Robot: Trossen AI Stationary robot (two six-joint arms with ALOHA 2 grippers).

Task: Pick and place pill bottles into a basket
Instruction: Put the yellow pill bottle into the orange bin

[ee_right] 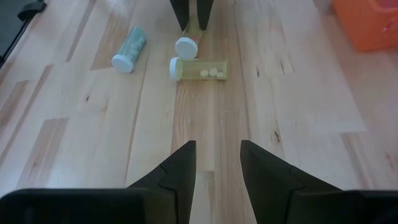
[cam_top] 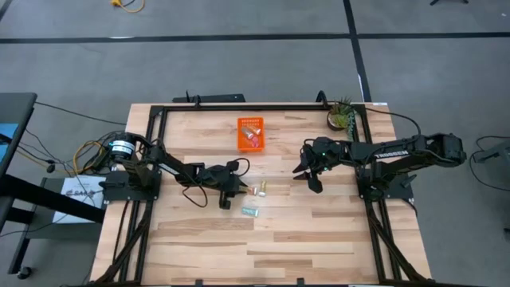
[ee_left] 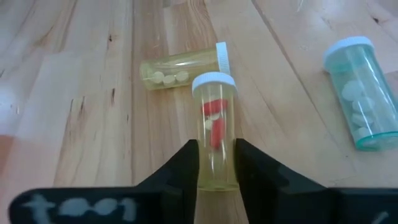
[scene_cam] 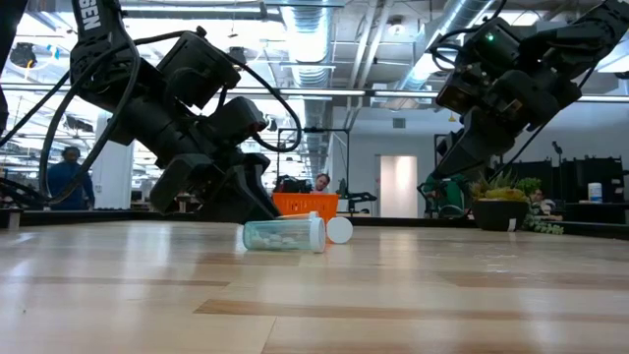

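The small orange perforated plastic basket (cam_top: 250,134) holds some bottles; three remain on the table. The left gripper (ee_left: 216,163) clamps a clear yellowish red-pill bottle (ee_left: 215,132); the right gripper (ee_right: 216,163) hovers, fingers apart.

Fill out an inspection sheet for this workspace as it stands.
Surface: wooden table, bare planks.
Job's things: orange basket holds bottles; teal bottle and yellow bottle lie on their sides; red-pill bottle in grasp.
Clutter: potted plant at the far right corner.
Grippers: left gripper shut on red-pill bottle; right gripper open, empty.
Cables: bundle off the table's left edge.
Surroundings: person in the room behind.
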